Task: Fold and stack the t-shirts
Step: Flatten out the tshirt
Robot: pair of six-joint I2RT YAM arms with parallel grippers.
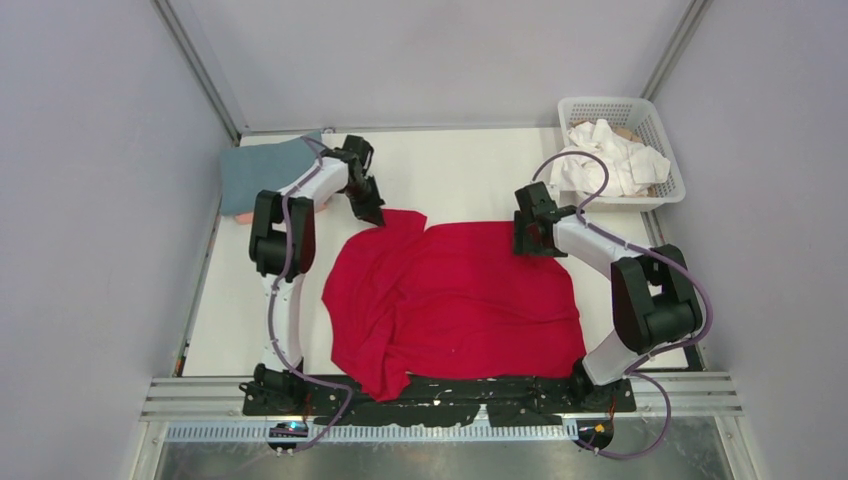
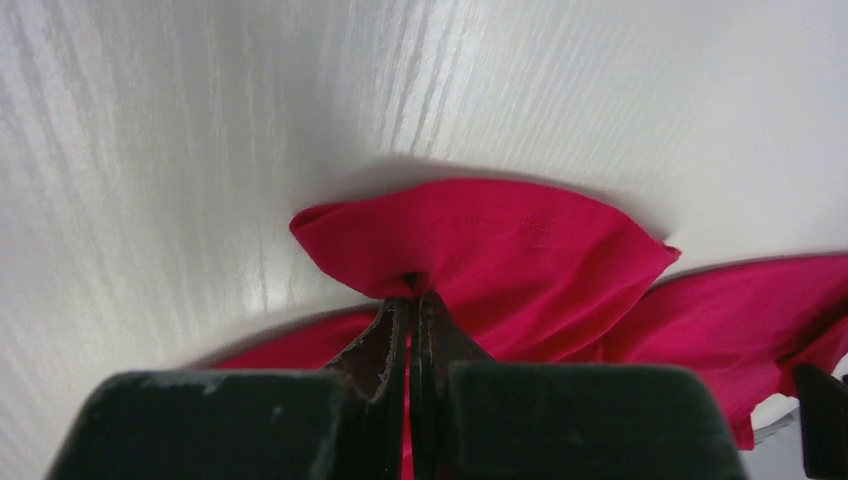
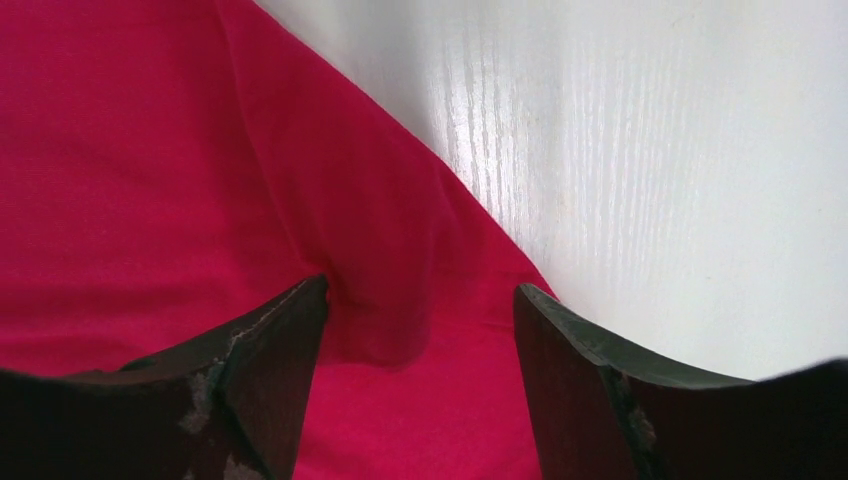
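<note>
Now you're spreading the red t-shirt (image 1: 460, 300) flat. Your left gripper (image 2: 410, 295) is clamped on a corner. Your right gripper (image 3: 420, 320) gapes, with the shirt's edge between its fingers. Next, I judge, pinch there and pull taut.

With left gripper (image 2: 412, 290): pinching fold of red t-shirt (image 2: 480, 240), jaws pressed together, wrist tipped down, arm stretched toward far left. With right gripper (image 3: 420, 300): hovering low, jaws spread wide, wrist pitched down, elbow raised, forearm angled inward.
</note>
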